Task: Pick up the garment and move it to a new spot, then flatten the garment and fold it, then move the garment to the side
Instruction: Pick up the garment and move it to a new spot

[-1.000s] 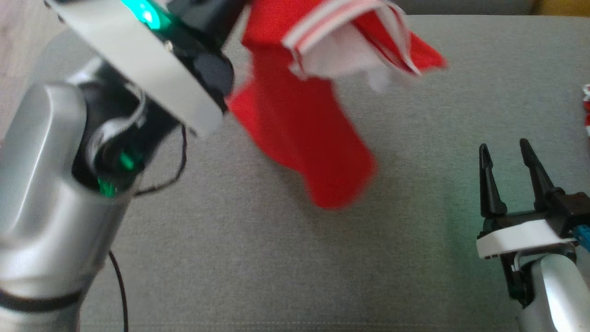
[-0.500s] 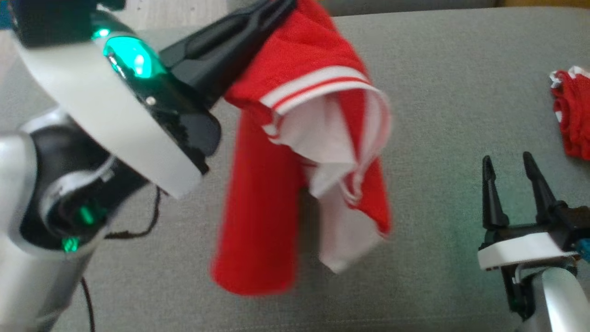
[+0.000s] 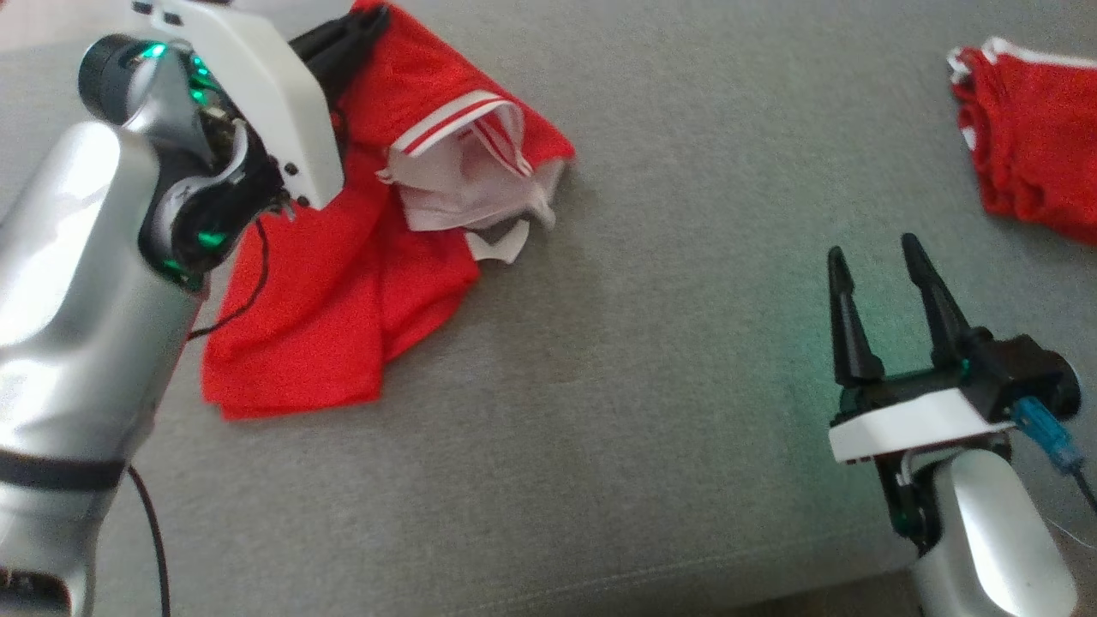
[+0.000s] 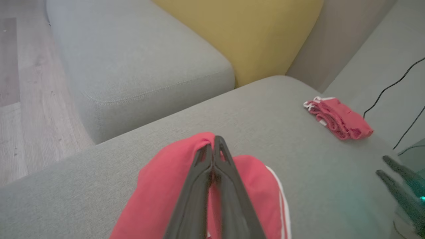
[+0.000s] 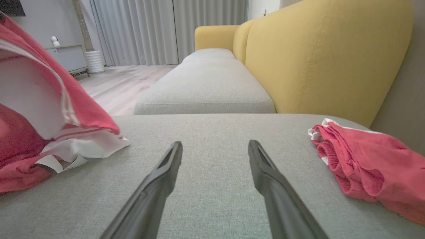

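The garment (image 3: 343, 283) is red with white striped trim and a white lining. It lies crumpled on the grey sofa seat (image 3: 600, 411) at the left, its upper fold still lifted. My left gripper (image 3: 364, 21) is shut on that top fold; the left wrist view has the dark fingers (image 4: 214, 144) pinched together over the red cloth (image 4: 159, 186). My right gripper (image 3: 872, 247) hovers open at the lower right, well apart from the garment. Nothing lies between its fingers (image 5: 215, 144), and the garment (image 5: 83, 109) sits off to their left.
A second red bundle of cloth (image 3: 1028, 171) (image 5: 365, 159) lies at the seat's far right. A yellow backrest (image 5: 315, 59) rises behind the seat, and another grey seat (image 4: 132, 66) adjoins it. Wooden floor (image 4: 20, 116) lies beyond the sofa's left. Black cables (image 4: 391, 89) run on the right.
The garment hung free from my left gripper; now its lower part rests spread on the seat, further left. The head camera has shifted. The right gripper stays open.
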{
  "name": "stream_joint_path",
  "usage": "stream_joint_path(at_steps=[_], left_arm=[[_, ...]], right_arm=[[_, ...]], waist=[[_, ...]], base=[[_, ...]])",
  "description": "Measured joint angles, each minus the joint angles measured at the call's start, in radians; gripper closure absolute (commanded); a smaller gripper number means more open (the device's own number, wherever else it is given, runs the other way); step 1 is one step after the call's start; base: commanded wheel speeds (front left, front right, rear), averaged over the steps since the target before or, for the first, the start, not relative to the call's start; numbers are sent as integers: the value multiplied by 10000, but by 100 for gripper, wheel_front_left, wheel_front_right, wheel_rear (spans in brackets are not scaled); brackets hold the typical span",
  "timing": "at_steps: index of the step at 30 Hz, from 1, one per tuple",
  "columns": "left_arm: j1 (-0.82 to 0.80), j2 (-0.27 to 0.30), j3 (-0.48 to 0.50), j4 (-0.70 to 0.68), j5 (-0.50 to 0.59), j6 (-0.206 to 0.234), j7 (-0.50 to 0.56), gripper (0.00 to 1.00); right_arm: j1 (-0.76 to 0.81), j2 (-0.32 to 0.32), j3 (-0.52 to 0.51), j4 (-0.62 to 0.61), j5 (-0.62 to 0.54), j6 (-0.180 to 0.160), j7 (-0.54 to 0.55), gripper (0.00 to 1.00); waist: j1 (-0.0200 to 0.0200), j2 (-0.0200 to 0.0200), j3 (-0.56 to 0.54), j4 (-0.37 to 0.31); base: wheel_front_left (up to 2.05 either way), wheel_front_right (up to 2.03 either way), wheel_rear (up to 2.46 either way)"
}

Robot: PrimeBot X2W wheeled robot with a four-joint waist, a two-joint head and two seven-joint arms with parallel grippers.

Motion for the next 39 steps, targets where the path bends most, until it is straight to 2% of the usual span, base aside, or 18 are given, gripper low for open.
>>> stream_joint_path(at_steps=[3,4,5,6,9,14,21,25,31,34,39], left_arm=[[-393,-119,-146,1513,539,-247,-752,100],[-565,-144,-178,1939,725,-305,-1057,97],[-755,-196,-173,2374,934,-303,-1465,53],[-945,-238,-167,2784,1133,-291,-1852,0],[-1306,-355,-132,3906,1534,-119,-2800,0],[-1286,-640,-211,5219,1760,6,-3521,0],[-977,-809,-357,5474,1979,190,-4339,0],[54,-941,-330,4964,1944,529,-5275,0],[2279,-1275,-299,3444,1705,1323,-6573,0],[3634,-1266,-284,2512,1737,1801,-6909,0],[5596,-1256,-171,1097,2098,2299,-7087,0]], right_arm=[[-171,100,165,90,15,0,-8,0],[-227,144,207,113,42,0,-25,0],[-269,176,245,113,100,0,-27,0],[-288,192,274,119,104,0,-27,0],[-293,203,278,161,104,0,-27,0],[-286,232,132,221,104,0,-27,0],[-133,270,-359,238,82,0,-27,0],[424,278,-577,188,4,0,-27,0],[1197,267,-941,-25,-238,0,-27,0],[1506,221,-1197,-228,-272,0,-27,0],[1878,188,-1386,-368,-435,0,-27,0]], waist=[[1,0,293,-367],[1,0,394,-483],[1,0,497,-598],[1,0,593,-713],[1,0,806,-1033],[3,0,880,-1192],[0,0,332,-771],[0,0,-147,-460],[0,0,-929,127],[0,0,-1214,506],[0,0,-1622,1087]], base=[[0,0,0],[0,0,0],[0,0,0],[0,0,0],[0,0,0],[0,0,0],[0,0,0],[0,0,0],[0,0,0],[0,0,0],[0,0,0]])
